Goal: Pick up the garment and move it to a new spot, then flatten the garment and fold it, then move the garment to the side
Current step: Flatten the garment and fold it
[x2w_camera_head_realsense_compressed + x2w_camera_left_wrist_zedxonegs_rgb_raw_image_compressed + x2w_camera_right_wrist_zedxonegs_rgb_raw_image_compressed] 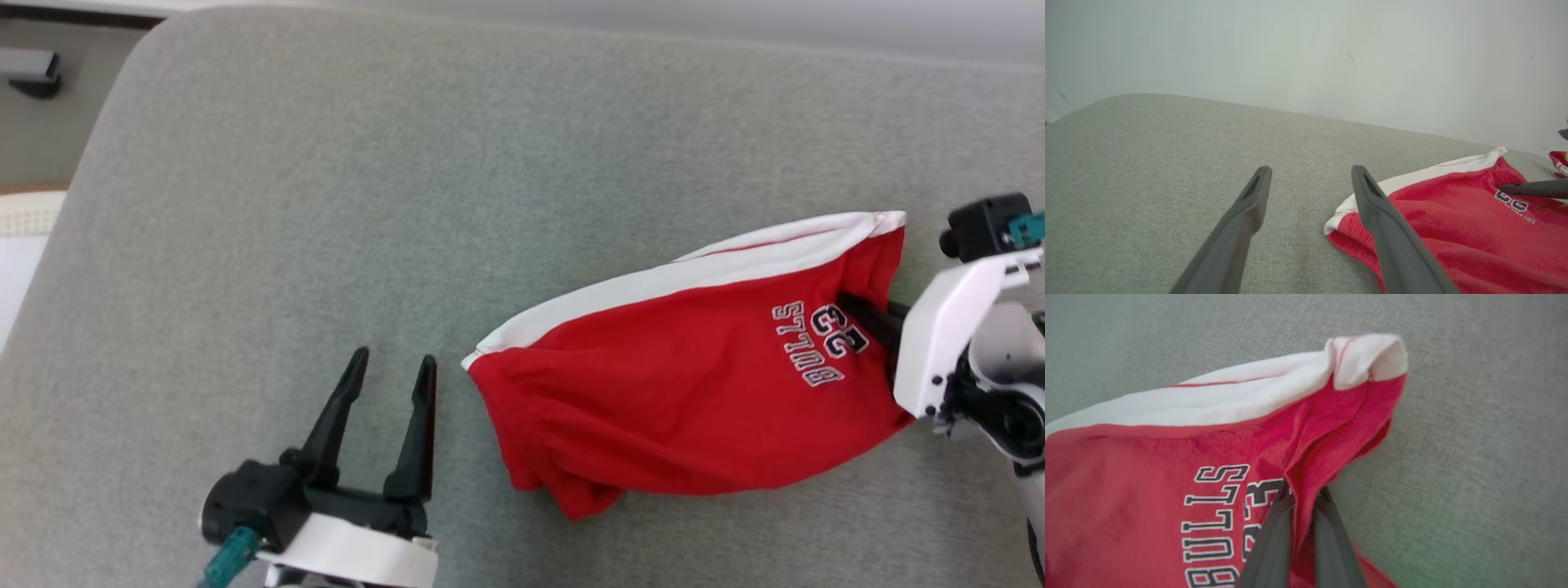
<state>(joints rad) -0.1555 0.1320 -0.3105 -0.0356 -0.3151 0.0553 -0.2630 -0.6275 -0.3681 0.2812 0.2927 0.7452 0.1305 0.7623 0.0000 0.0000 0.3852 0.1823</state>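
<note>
Left end effector point(393, 357) sits nearest, lower left of the head view, fingers spread wide and pointing up the frame, holding nothing and touching nothing, above the grey cushion point(326, 204). Garment point(678, 392), red shorts with a white side stripe point(653, 286), lies on the cushion right of centre. Its long axis runs from the gathered waistband end at lower centre up to the hem end at upper right. The waistband end is just beside the left end effector, to its right in the frame, with a strip of bare cushion between them. In the left wrist view the spread left end effector point(1310, 171) points past the garment point(1453, 228), which lies at lower right. Right end effector point(849, 304) comes in from the right edge of the head view, so it is the arm on the hem end. In the right wrist view the right end effector point(1304, 490) is pressed together, pinching a raised fold of red fabric by the number print. Likely step: first pick-up. The grip looks set on one end only, so the rest would trail on a lift.
</note>
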